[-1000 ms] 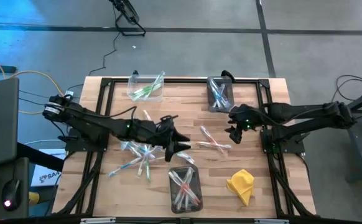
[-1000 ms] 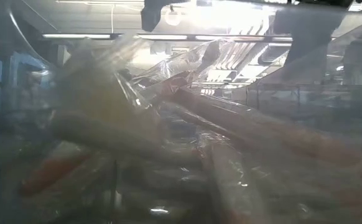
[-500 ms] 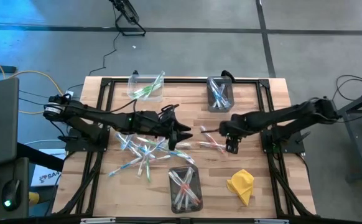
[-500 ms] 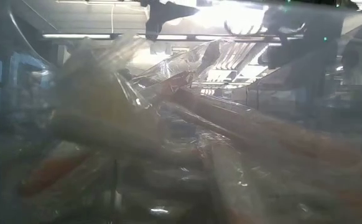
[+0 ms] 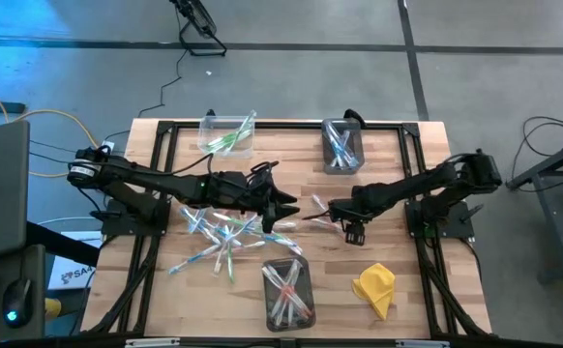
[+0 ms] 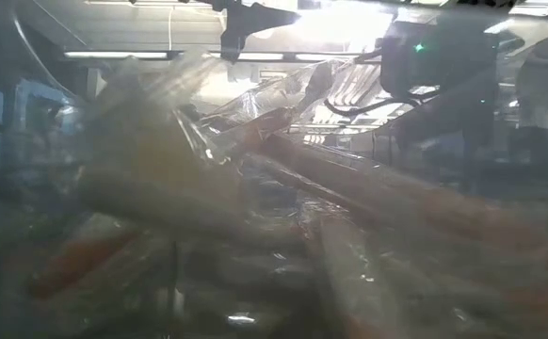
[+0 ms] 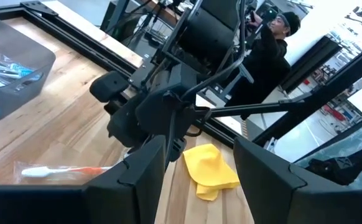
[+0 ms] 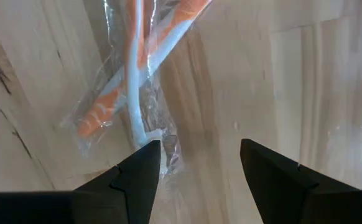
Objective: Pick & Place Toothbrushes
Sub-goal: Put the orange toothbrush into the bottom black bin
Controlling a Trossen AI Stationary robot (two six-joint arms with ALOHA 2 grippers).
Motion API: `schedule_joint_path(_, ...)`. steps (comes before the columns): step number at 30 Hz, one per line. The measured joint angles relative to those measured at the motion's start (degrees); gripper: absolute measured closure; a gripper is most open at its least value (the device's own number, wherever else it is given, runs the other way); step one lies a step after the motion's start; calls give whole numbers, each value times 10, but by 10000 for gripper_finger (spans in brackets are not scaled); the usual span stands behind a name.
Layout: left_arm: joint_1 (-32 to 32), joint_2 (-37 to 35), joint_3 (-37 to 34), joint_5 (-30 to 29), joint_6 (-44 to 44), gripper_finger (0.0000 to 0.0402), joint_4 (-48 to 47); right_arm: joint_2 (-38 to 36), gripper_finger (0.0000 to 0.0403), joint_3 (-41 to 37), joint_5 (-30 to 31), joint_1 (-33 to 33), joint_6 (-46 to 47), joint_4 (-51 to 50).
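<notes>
The right gripper (image 8: 196,165) hangs spread just over wrapped orange-handled toothbrushes (image 8: 137,81) on the wooden table (image 5: 398,164), empty. The left gripper (image 5: 286,205) is also spread, above the loose toothbrush pile (image 5: 219,237), seemingly holding nothing. Other toothbrushes fill one clear and two dark grey bins (image 5: 288,290); a yellow cloth (image 5: 375,287) lies nearby.

Robotics lab: framed wooden bench (image 5: 378,135), concrete floor (image 5: 291,82), cables, background shelving (image 7: 343,93).
</notes>
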Motion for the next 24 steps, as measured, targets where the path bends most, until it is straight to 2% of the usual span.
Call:
schedule_joint_path(6,0,0,0,1,0,215,-12,4,188,0,9,0,0,5)
schedule_joint_path(17,0,0,0,1,0,215,-17,-66,188,0,13,0,3,-28)
schedule_joint_path(24,0,0,0,0,0,215,-17,-90,188,0,-38,0,0,-21)
